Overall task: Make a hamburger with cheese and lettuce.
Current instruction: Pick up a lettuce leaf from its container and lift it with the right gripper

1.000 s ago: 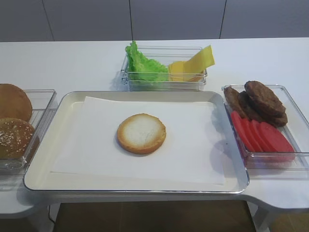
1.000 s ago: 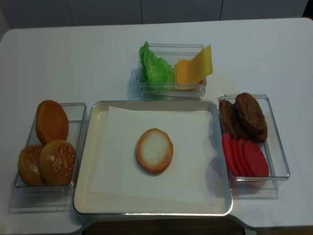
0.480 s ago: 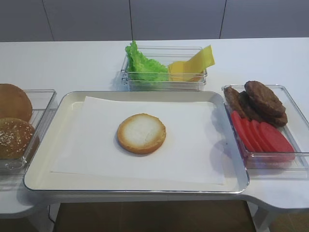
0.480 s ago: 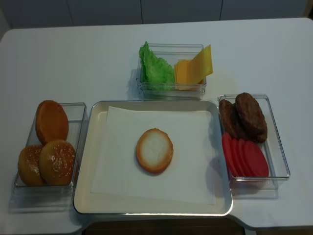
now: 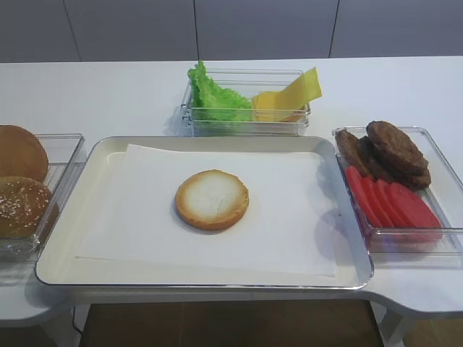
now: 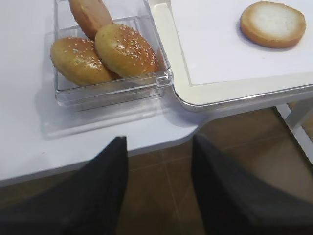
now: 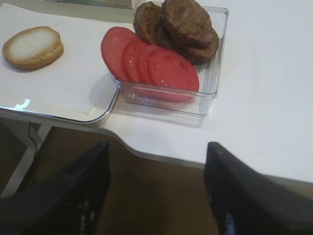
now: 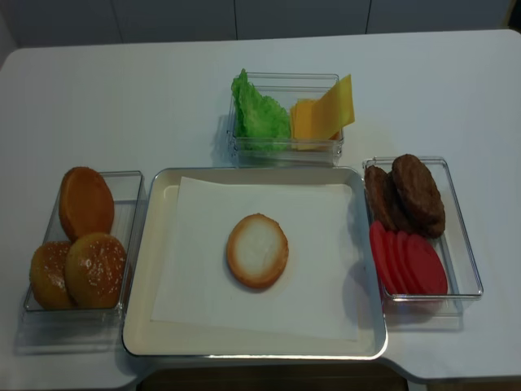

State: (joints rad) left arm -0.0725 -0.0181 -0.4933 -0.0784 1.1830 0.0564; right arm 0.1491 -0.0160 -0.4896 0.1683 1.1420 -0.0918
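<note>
**Bun half waiting on the tray, both grippers hanging back off the table's front edge**

The hamburger (image 5: 212, 199) bun half is lying cut face up near the middle of the white paper sheet (image 5: 289, 217) that is lining the metal tray (image 5: 61, 238). Nothing is sitting on it or touching it.

Behind the tray, a clear container (image 5: 246, 123) is holding the lettuce (image 5: 213, 97) on its left side and the cheese (image 5: 289, 97) on its right, with one yellow slice leaning up over the back corner. The two are lying just beside each other, well apart from the bun half.

To the right of the tray, a clear box (image 8: 460, 236) is holding dark meat patties (image 8: 411, 195) stacked at the back and red tomato slices (image 8: 407, 265) fanned out in front. To the left, another clear box (image 8: 130, 191) is holding three bun halves (image 8: 85, 257), two of them domed and speckled with sesame.

Neither arm is showing in the two high views. From the right wrist view, the right gripper (image 7: 156, 196) is hovering just past the table's front edge, near the tomato box, its jaws spread wide with nothing between them. From the left wrist view, the left gripper (image 6: 159, 188) is hanging the same way in front of the bun box, jaws parted and holding nothing.
</note>
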